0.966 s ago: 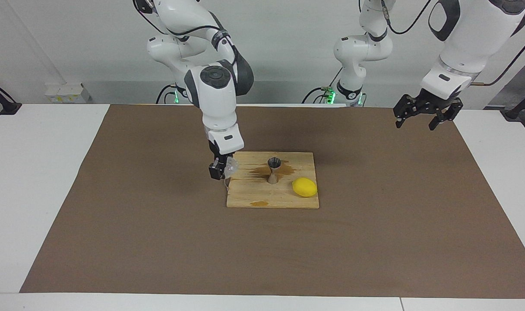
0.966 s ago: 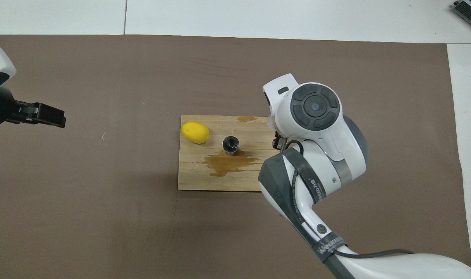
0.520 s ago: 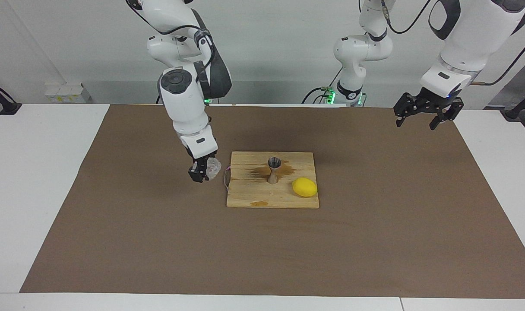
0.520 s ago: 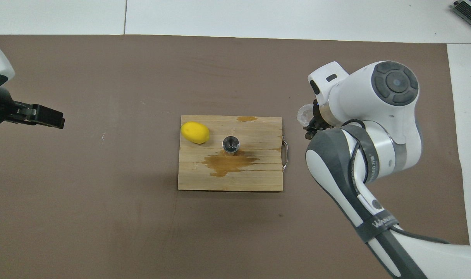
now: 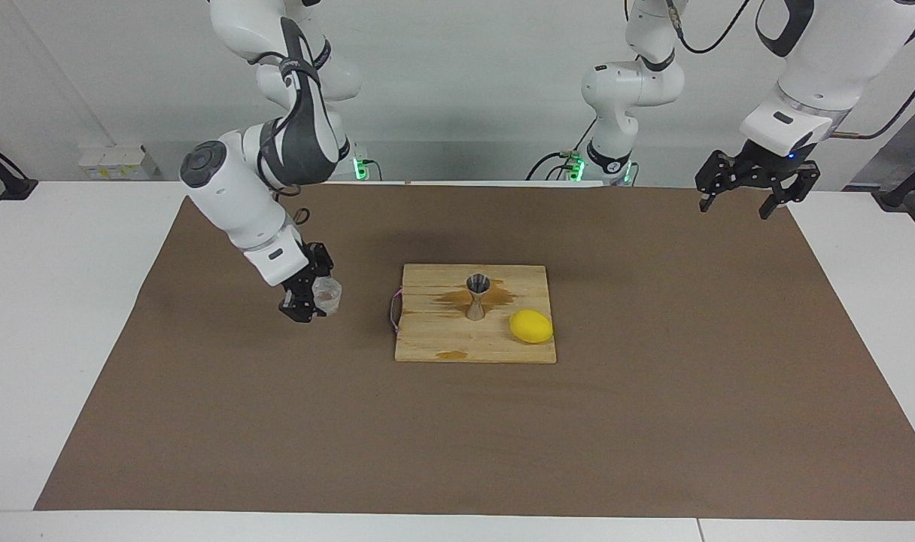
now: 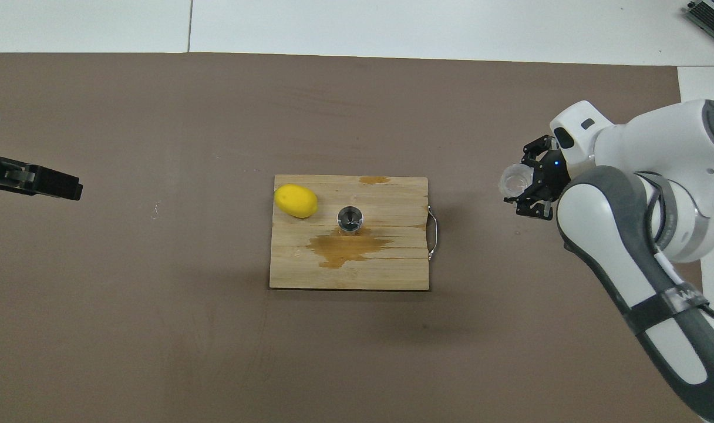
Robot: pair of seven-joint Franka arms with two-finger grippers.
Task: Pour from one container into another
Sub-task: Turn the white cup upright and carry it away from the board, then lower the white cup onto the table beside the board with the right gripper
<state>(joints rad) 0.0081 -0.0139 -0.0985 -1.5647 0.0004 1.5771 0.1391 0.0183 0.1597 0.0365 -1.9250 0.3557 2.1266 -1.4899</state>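
The right hand holds the clear cup over bare mat, at nine o'clock off the board edge; the left hand, wide, waits.

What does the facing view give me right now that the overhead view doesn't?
Only the facing view shows both arm bases and the jigger's hourglass side profile. Only the overhead view looks straight into the jigger's mouth and the cup's open rim. Both show the right end effector shut on the cup, the left end effector waiting open, the lemon, and the stained wooden board.
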